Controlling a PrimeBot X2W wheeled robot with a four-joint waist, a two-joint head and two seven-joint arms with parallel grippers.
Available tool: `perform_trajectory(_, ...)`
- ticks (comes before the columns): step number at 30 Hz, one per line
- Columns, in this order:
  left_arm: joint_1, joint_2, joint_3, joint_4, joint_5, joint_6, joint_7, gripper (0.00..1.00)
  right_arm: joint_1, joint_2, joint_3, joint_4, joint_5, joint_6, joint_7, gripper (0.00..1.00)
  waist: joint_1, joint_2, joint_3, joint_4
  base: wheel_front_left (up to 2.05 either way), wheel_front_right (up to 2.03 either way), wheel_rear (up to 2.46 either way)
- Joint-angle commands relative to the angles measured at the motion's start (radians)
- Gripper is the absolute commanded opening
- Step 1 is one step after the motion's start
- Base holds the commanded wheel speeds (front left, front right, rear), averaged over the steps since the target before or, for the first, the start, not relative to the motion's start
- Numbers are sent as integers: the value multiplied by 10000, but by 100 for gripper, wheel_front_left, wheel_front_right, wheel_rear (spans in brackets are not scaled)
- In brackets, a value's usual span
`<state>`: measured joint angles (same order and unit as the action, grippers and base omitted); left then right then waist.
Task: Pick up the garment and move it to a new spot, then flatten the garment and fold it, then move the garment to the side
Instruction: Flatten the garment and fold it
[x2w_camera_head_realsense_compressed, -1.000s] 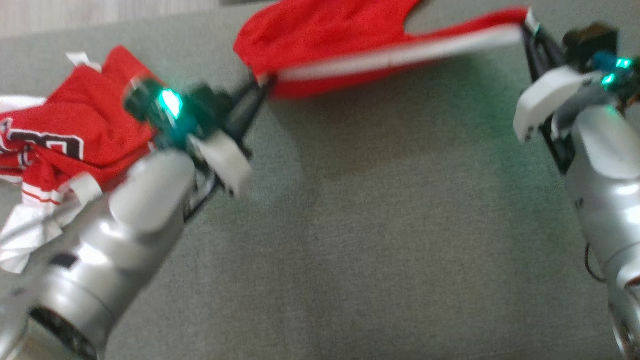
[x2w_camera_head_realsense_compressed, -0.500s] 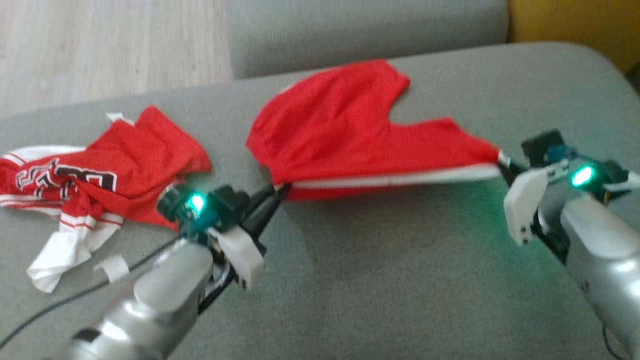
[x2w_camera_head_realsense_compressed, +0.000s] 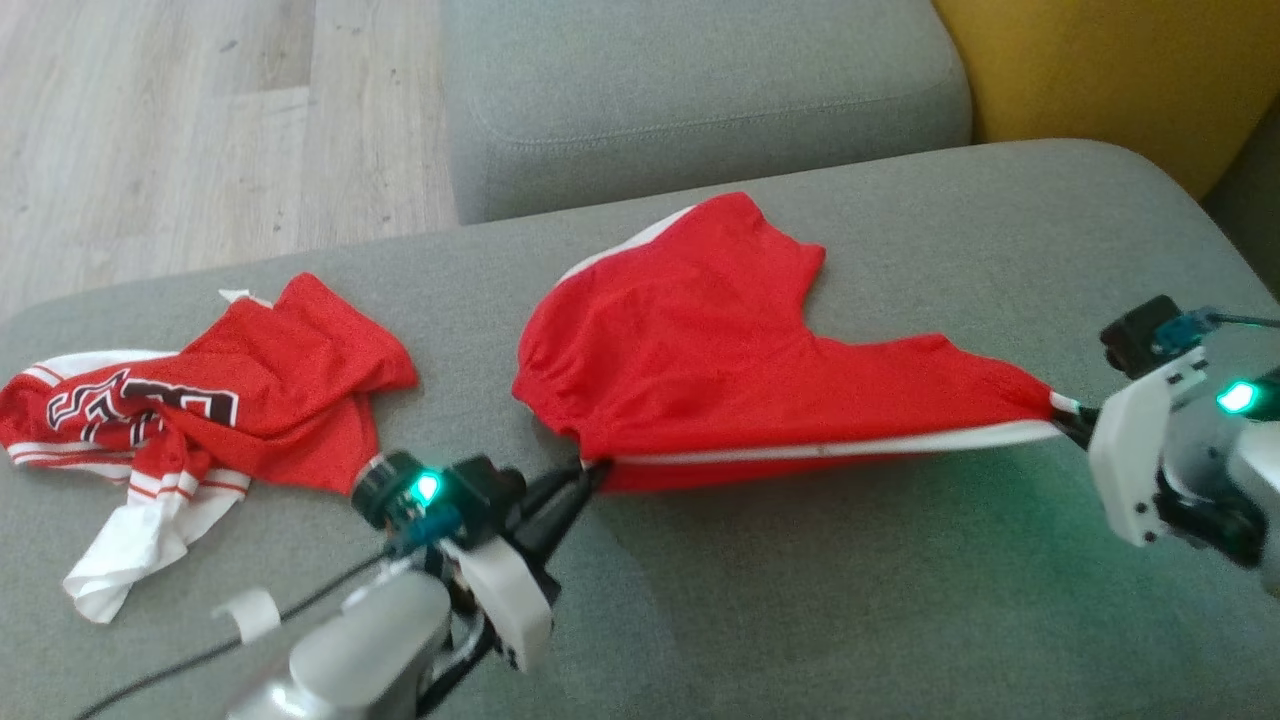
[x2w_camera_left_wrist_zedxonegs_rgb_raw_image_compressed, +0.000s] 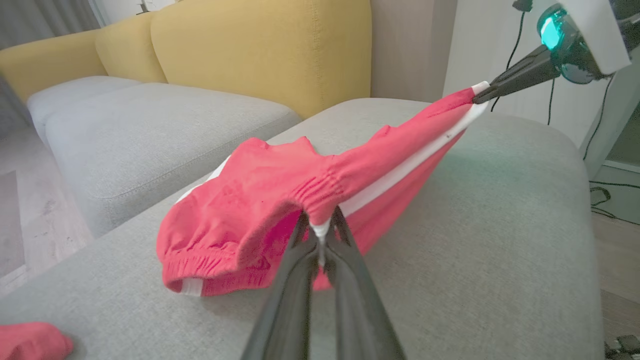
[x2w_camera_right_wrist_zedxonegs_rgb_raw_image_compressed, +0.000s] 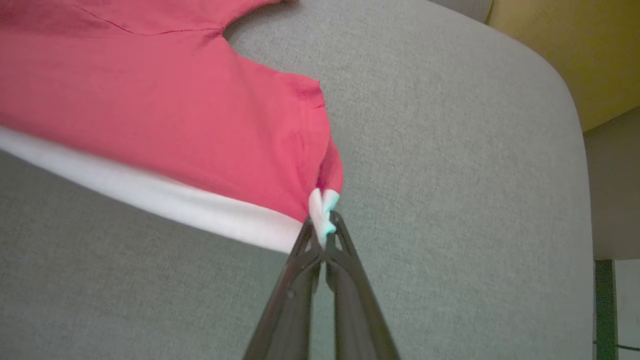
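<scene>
— Two corners of the garment (x2w_camera_head_realsense_compressed: 720, 330) are pinched, one per arm. Red shorts, white side stripe, strung between the grippers over the grey cushion (x2w_camera_head_realsense_compressed: 800, 600). The far part sags onto the cushion.

— Jaws?

— Left gripper (x2w_camera_head_realsense_compressed: 590, 468) clenched where the stripe meets gathered elastic. Right gripper (x2w_camera_head_realsense_compressed: 1072, 420) clenched on the white tip at the stripe's other end. Both finger pairs closed on cloth.

— What does the head view add?

— The whole span at once. Also a lettered red jersey (x2w_camera_head_realsense_compressed: 250, 400), crumpled on the same cushion to the robot's left, well apart from the shorts, with wooden floor (x2w_camera_head_realsense_compressed: 150, 130) beyond.

— Left wrist view?

— Elastic bunched right at the fingertips, stripe running taut up to the other gripper, whose green light is on. Yellow backrest (x2w_camera_left_wrist_zedxonegs_rgb_raw_image_compressed: 260, 50) behind. A scrap of red cloth sits at the lower left corner.

— Right wrist view?

— Close on the white tip, squeezed between the fingertips and poking just past them. The stripe edge is lifted off the cushion.
</scene>
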<state>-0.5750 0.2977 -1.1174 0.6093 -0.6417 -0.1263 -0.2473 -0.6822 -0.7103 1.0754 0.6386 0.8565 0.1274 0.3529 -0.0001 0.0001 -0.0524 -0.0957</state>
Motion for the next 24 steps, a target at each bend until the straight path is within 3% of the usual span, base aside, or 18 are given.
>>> perform_trajectory(1, -288, 418, 329, -236, -85, 138, -20, 0, 62, -598, -2, -179, 175, 33, 160, 0, 1, -1, -59, -13, 0, 0, 0)
perform_trajectory(11, 752, 661, -69, -2012, -301, 641, 716, 0, 673, -1963, 196, -1434, 1418, 33, 1243, 0, 1, -1, -451, 25, 0, 0, 0)
perform_trajectory(17, 912, 822, -20, -2871, -485, 873, 1003, 0, 753, -2154, -70, -1732, 1423, 33, 994, 0, 1, -1, -431, 139, 0, 0, 0)
perform_trajectory(24, 727, 974, 303, -3162, -640, 1207, 1073, 0, 463, -1735, -762, -1586, 860, 33, 3, 0, 1, -1, -126, 398, 0, 0, 0)
